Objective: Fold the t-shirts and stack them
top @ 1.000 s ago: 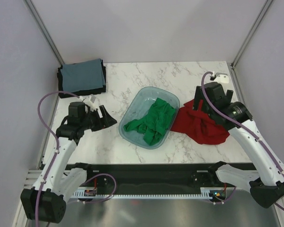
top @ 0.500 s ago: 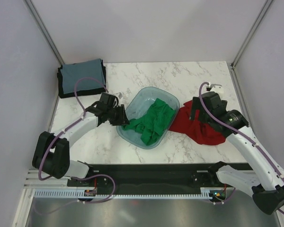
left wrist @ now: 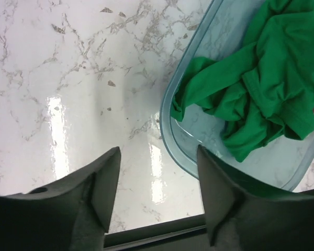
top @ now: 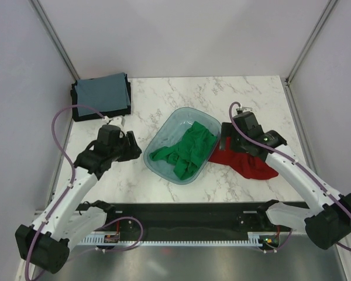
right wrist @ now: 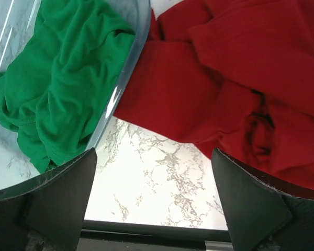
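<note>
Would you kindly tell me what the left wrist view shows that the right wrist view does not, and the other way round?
Only the left wrist view shows the left gripper, open over a broad bare stretch of the white marble table beside the translucent teal plastic basin. Only the right wrist view shows more than an edge of the crumpled dark red cloth t-shirt lying on the table right beside the basin, with the right gripper open above it. Both show the bright green cloth t-shirt bunched inside the basin, plus some marble tabletop.
</note>
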`<state>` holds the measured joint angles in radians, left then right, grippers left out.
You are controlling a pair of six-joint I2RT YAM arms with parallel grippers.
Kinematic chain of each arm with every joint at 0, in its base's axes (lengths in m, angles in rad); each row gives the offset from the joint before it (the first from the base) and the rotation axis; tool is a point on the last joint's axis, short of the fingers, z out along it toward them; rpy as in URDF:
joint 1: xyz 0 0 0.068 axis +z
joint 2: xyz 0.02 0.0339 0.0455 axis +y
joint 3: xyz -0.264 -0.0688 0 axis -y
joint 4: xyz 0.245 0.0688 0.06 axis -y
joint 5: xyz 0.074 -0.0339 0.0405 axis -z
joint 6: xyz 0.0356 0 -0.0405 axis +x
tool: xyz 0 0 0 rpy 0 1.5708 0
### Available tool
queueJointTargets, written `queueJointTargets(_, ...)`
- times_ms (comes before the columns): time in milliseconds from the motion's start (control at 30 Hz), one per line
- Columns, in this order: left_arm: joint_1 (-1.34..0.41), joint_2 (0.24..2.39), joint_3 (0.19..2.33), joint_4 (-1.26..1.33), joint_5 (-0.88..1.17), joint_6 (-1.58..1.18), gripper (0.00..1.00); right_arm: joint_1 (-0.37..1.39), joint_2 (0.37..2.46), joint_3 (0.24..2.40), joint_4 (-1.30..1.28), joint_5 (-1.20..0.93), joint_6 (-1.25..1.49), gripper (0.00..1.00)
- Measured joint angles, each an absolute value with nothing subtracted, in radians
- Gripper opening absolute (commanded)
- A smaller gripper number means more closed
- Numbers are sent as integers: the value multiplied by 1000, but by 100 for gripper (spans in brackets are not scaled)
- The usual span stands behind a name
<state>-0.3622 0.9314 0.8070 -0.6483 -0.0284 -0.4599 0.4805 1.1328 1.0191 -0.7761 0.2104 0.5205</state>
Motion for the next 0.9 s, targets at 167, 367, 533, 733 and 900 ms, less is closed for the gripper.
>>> queueJointTargets(167, -360, 933, 805, -624, 12, -418, 84, 480, 1198, 1019, -739, 149, 525, 98)
queueJointTargets(367, -360, 1281, 910, -517, 95, -357, 72, 480, 1147, 1016, -729, 133, 527, 98)
queueJointTargets(533, -360, 1552, 1018, -469, 173, -333, 19, 480, 1103, 997, -732, 135, 525, 98)
queueJointTargets(733, -367, 1510, 1009, -497, 147, -325, 16, 480, 1122, 995, -727, 133, 500, 98)
queueJointTargets(900, -313, 1213, 939, -679, 49, -340, 30, 480, 1185, 994, -697, 110, 490, 98)
